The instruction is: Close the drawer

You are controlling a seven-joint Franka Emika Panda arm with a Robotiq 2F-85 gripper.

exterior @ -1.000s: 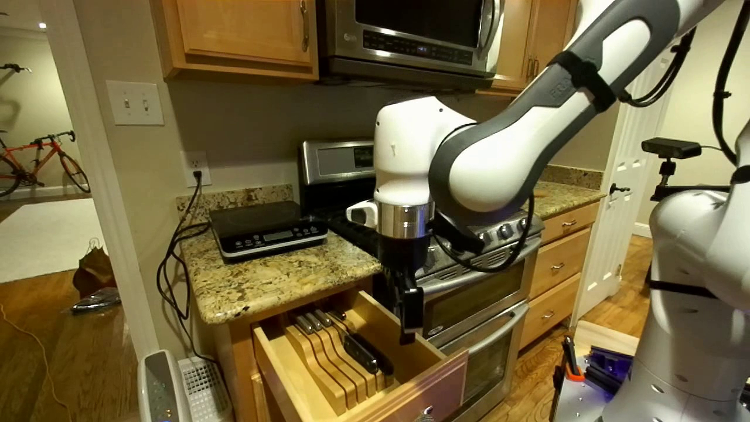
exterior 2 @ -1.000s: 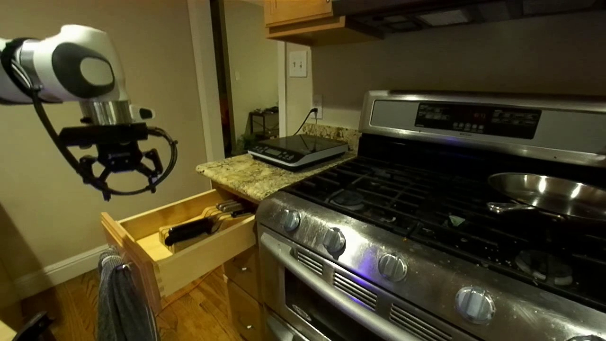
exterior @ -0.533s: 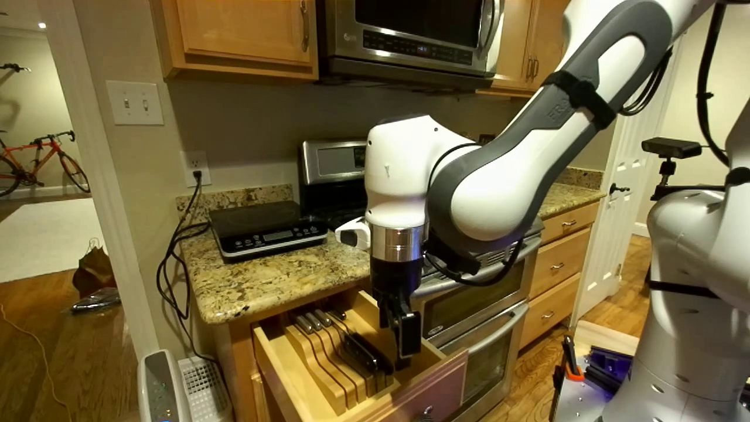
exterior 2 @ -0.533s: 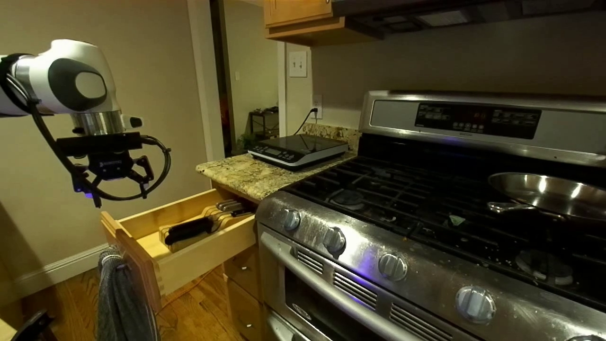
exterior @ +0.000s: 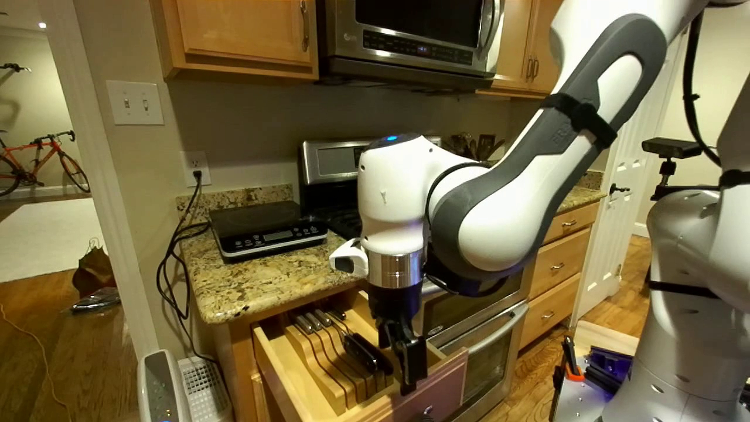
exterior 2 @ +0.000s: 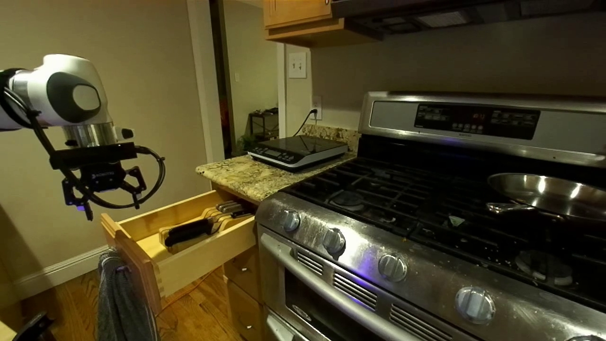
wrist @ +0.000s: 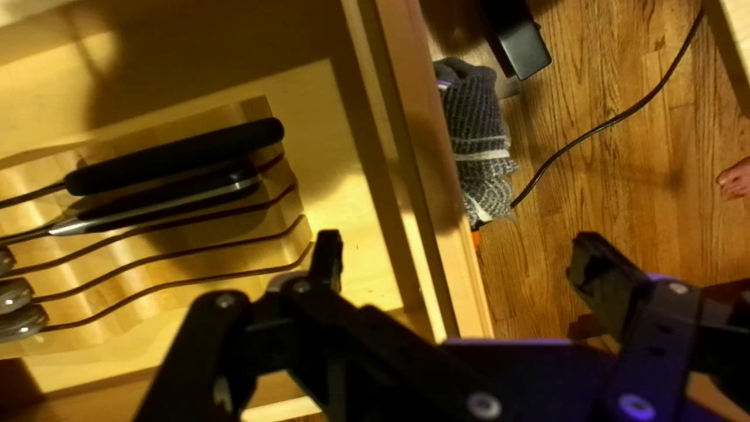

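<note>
Exterior views both showed the countertop with the drawer extended from beneath it. Ahead of the countertop, the gripper held nothing; its jaws stood wide, viewed from above on either side of the drawer's front panel, probably to straddle or push it. Knives lay in a slotted insert, presumably for edge protection. Lettering on the gripper read "ROBOTIQ".

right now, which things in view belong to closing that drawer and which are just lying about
Part of the job:
drawer, standing open
pincer, open

Just lying about:
grey towel, hanging at the drawer's front
steel pan, on the stove
portable cooktop, on the counter
red bicycle, in the background
</note>
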